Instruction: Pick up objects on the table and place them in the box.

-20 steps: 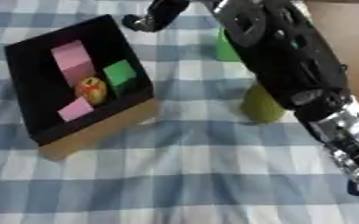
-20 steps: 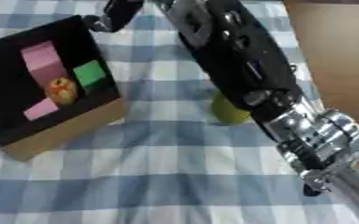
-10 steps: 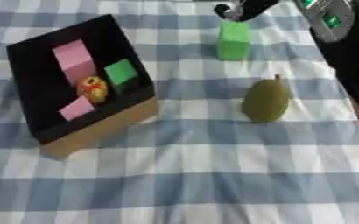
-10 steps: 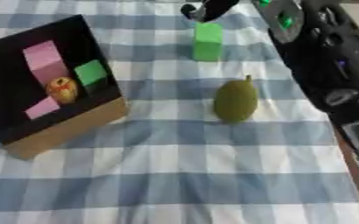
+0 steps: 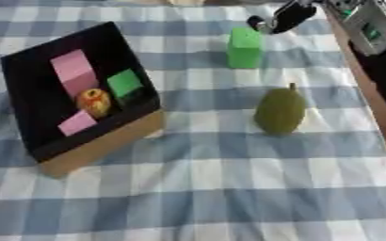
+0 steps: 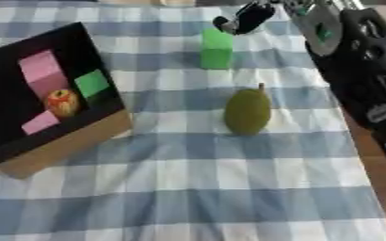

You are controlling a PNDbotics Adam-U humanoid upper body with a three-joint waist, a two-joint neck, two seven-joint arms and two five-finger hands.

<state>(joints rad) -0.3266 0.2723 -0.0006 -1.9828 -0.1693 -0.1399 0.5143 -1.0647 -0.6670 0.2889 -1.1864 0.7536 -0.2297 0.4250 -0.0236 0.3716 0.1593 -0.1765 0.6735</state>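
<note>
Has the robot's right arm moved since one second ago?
Yes. It lay across the pear and covered part of it; now it has pulled back toward the far right, and the right hand is above the green block.

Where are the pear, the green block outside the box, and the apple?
pear (image 5: 279,113), left eye view, middle of its body.
green block (image 5: 245,48), left eye view, front face.
apple (image 6: 63,102), right eye view, centre, inside the box.

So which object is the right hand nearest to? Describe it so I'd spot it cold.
Start from the black box on the checked cloth's left. Look right, past the pear, toward the far edge. There stands a green block, upright, just beside the right hand; unlike the pear, it is bright and square-edged.
</note>
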